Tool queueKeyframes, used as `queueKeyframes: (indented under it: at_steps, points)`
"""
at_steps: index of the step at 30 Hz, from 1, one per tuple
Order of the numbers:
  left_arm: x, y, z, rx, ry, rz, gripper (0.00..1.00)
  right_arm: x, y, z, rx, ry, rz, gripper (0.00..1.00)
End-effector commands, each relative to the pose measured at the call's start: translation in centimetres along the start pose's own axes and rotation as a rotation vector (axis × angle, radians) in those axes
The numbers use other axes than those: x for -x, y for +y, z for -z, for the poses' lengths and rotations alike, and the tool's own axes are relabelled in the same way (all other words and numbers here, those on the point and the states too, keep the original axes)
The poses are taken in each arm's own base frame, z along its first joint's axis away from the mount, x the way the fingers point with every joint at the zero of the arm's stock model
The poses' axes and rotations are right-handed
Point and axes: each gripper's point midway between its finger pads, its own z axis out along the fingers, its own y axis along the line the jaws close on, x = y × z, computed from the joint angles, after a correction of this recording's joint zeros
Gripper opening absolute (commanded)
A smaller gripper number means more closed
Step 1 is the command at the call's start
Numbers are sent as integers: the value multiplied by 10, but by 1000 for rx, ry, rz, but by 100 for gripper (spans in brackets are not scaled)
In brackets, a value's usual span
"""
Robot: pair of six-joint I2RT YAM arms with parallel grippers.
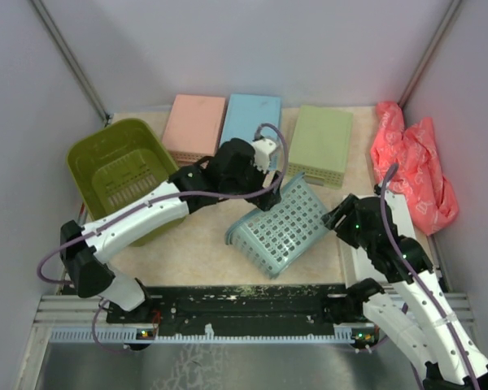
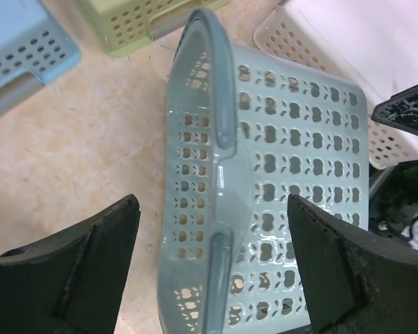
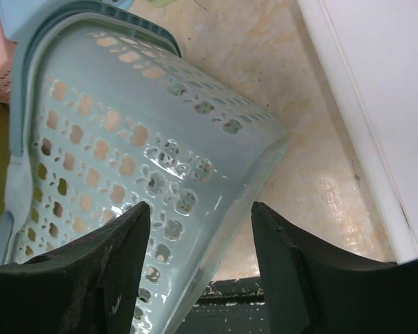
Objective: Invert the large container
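At desk (image 1: 195, 252) centre: L arm (image 1: 146, 215) stretched across to the rt, wrist bent down over tilted teal perforated basket (image 1: 281, 223). L jaws wide, straddling its rim, not closed on it. R arm (image 1: 390, 252) folded at near-rt edge; R jaws apart, medium gap, at the teal basket's base corner, contact unclear.

Olive-green laundry basket (image 1: 118, 175) x1, rear-left, opening up, well apart from both jaws.

Counts:
- arms x2
- teal basket x1
- flat trays x3 in back row: pink tray (image 1: 193, 126), blue tray (image 1: 250, 120), green tray (image 1: 321, 142)
- red plastic bag (image 1: 415, 166) x1
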Motion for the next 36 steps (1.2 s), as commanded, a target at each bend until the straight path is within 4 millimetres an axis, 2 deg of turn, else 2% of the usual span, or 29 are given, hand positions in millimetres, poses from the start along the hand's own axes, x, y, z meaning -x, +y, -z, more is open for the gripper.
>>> queueKeyframes:
  at_steps: [1,4,7,12,16,23,25,28,29,36]
  points:
    - [-12,10,3,217,77,-255,92,-7,-9,-1,-25,4,-55,60]
    - [-20,0,-5,238,113,-309,94,-5,-9,0,-16,-8,-52,60]
    - [-28,2,-13,257,145,-330,87,-1,-9,2,-22,-20,-43,60]
    - [-40,5,-22,277,186,-336,68,-1,-12,2,-35,-22,-38,60]
    - [-37,5,-21,288,173,-329,49,-5,-12,-1,-30,-12,-42,60]
    - [-35,4,-20,290,162,-318,31,-6,-8,-5,-16,-3,-47,60]
    - [-33,4,-19,289,158,-314,32,-6,-8,-5,-16,-5,-45,60]
    - [-29,1,-18,283,152,-309,57,-5,-6,-5,-10,-6,-44,60]
    - [-25,0,-15,282,144,-303,62,-5,-6,-5,-8,-6,-45,60]
    - [8,-12,7,249,46,-269,63,-5,-5,-5,-5,-6,-46,60]
